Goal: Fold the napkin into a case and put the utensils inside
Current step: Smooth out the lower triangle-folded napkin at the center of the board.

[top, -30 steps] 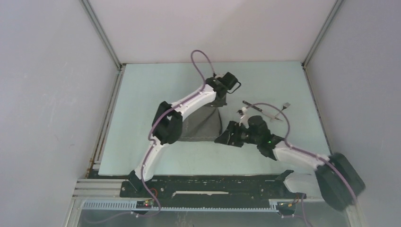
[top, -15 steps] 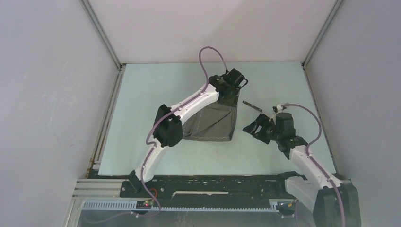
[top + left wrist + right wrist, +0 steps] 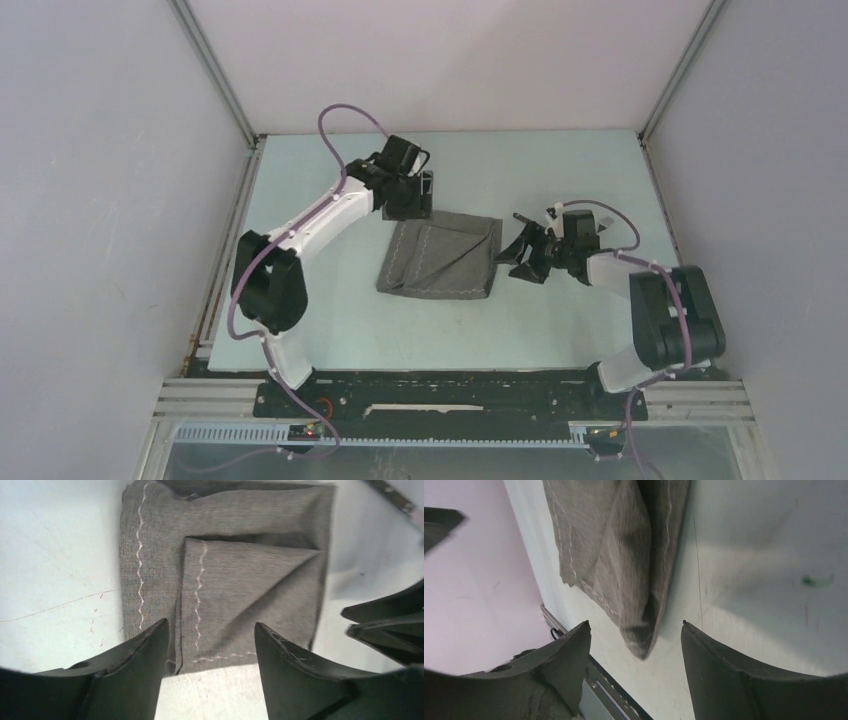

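The grey napkin [image 3: 440, 258] lies folded flat on the table, with a smaller folded flap on top [image 3: 240, 595]. My left gripper [image 3: 413, 196] hovers open at its far edge, its fingers [image 3: 145, 655] empty above the hem. My right gripper [image 3: 520, 256] is open too, just right of the napkin's right edge [image 3: 639, 580] and holding nothing. Its dark fingers [image 3: 390, 625] show in the left wrist view. One end of a slim dark knife [image 3: 523, 218] pokes out behind the right wrist, also in the left wrist view's corner [image 3: 397, 497]. The fork's head shows behind the right wrist.
The pale green table [image 3: 330, 300] is walled by white panels on three sides. A metal rail [image 3: 215, 270] runs along its left edge. The arm bases sit on a black bar [image 3: 450, 392] at the near edge.
My left gripper opened, let go of the napkin and swung left along its far edge. The napkin settled flat. My right arm swung back and turned its gripper toward the napkin's right edge.
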